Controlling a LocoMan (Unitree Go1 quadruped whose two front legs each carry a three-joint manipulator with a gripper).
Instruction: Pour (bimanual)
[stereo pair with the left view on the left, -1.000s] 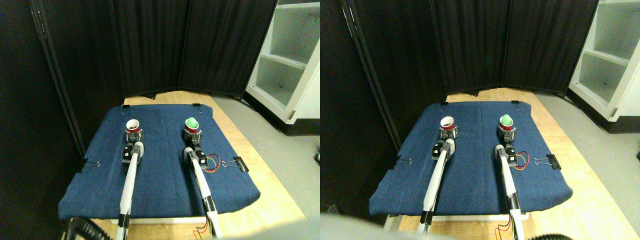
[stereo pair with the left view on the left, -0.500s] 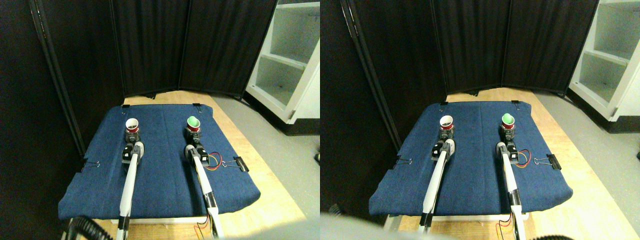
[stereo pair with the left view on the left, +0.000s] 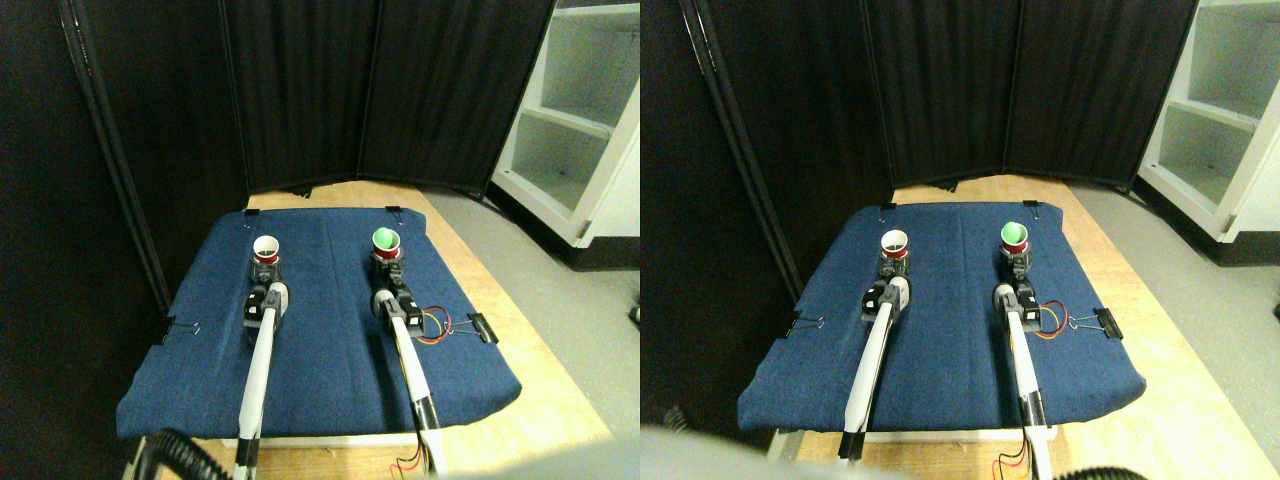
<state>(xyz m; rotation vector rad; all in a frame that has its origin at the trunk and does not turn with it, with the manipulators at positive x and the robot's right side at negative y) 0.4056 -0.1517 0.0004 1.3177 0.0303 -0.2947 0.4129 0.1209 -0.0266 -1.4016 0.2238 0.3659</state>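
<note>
Two small red cups stand upright over the blue cloth (stereo pair with the left view on the left: 320, 350). The left cup (stereo pair with the left view on the left: 266, 248) is white inside, and my left gripper (stereo pair with the left view on the left: 266, 268) is shut around its base. The right cup (stereo pair with the left view on the left: 386, 240) is green inside, with my right gripper (stereo pair with the left view on the left: 388, 264) shut around its lower part. They are several hand's widths apart, side by side near the far half of the cloth. What either cup contains does not show.
The cloth is clipped to a wooden table (stereo pair with the left view on the left: 540, 400) with black binder clips (stereo pair with the left view on the left: 480, 327). Red and yellow wires (stereo pair with the left view on the left: 432, 327) loop beside my right arm. A black folding screen (stereo pair with the left view on the left: 300, 90) stands behind, and a white shelf unit (stereo pair with the left view on the left: 580, 120) at the right.
My right gripper and the green-lined cup have shifted a little farther away and up. The left gripper and its cup moved slightly the same way.
</note>
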